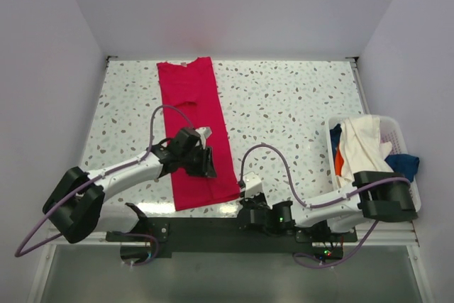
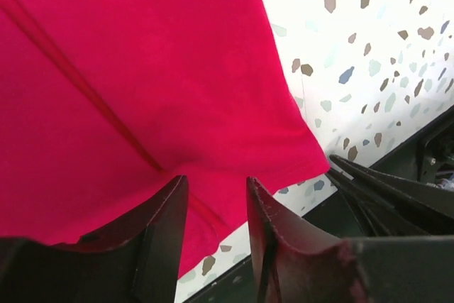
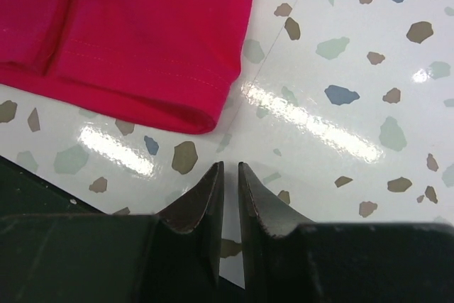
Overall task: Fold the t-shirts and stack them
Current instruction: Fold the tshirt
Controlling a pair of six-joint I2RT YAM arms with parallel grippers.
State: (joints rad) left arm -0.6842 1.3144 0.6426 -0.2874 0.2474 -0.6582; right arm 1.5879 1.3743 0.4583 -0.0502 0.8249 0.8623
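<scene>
The red t-shirt (image 1: 195, 118) lies folded into a long narrow strip on the speckled table, running from the far edge to the near edge. My left gripper (image 1: 207, 164) hovers over its near half; in the left wrist view the left gripper (image 2: 216, 180) is open, with the red t-shirt (image 2: 142, 69) below it and nothing between its fingers. My right gripper (image 1: 248, 188) sits low by the strip's near right corner. In the right wrist view the right gripper (image 3: 230, 165) is closed to a thin slit and empty, just off the hem of the red t-shirt (image 3: 142, 33).
A white slatted basket (image 1: 395, 131) at the right edge holds a cream-white t-shirt (image 1: 362, 140), a dark blue one (image 1: 406, 163) and a sliver of orange (image 1: 339, 164). The black base rail (image 1: 213, 228) runs along the near table edge. Walls enclose the table.
</scene>
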